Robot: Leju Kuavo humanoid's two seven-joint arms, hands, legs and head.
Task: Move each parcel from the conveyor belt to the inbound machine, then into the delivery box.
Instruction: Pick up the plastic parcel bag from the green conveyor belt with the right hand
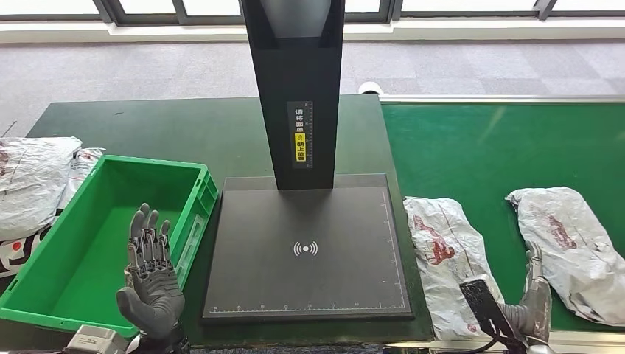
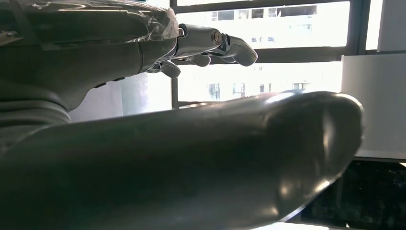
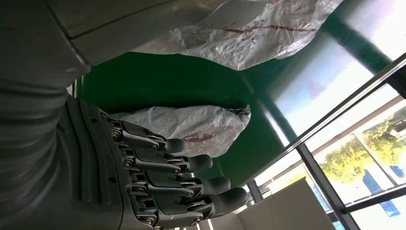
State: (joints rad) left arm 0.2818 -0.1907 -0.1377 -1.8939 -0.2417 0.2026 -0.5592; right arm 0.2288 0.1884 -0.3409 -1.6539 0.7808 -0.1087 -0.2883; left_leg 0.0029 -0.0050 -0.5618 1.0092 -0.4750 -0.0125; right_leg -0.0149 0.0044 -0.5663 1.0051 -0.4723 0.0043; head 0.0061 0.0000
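Two grey-white parcels with red markings lie on the green conveyor belt [image 1: 501, 140]: a near parcel [image 1: 442, 251] beside the machine and a far-right parcel [image 1: 571, 243]. My right hand [image 1: 533, 295] stands between them at the belt's front edge, fingers straight and holding nothing. In the right wrist view its fingers [image 3: 191, 184] stretch out above the belt, with one parcel [image 3: 191, 127] just past them. The inbound machine's black platform [image 1: 306, 251] lies at centre under its post [image 1: 295, 88]. My left hand [image 1: 151, 273] is raised, open and empty, over the green delivery box [image 1: 44, 295].
Several more grey parcels [image 1: 33, 181] are heaped on the dark table left of the box. The belt's metal rail [image 1: 501, 98] runs along its far side. Carpet and windows lie beyond. The left wrist view shows my fingers [image 2: 210, 45] against bright windows.
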